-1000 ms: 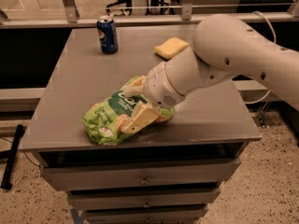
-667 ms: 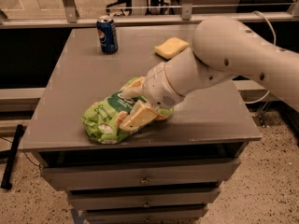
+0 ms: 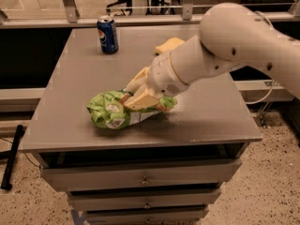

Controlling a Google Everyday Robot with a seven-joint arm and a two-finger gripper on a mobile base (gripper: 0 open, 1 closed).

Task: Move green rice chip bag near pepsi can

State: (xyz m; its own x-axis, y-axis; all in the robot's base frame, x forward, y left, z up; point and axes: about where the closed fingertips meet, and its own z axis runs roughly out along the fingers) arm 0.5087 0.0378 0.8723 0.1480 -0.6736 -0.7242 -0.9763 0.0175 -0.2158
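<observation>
Rear left of grey table [image 3: 213, 118]: pepsi can [image 3: 108, 34], upright, close to the back edge.

Toward the front, left of centre, well apart from the can: green rice chip bag [image 3: 112, 111], crumpled, label side up. Resting on the surface or barely off it; cannot tell which.

At the bag's right half: gripper [image 3: 137, 93], tan fingers [image 3: 141, 100] clamped across the crinkled film, one on the far side and one on the near side.

Behind and right of that: yellow sponge [image 3: 168, 44], partly hidden by the wrist, apart from bag and can.

Right: white arm [image 3: 234, 39], reaching in over the table's right side.

Step in hand, by judgement: carrying the bag back and left to the can. Worth lifting clear first, since a dragged bag could twist out of the grip. Loose left end leads, so best to stop short and avoid tipping the can. Letting go only once the bag lies flat beside it.
</observation>
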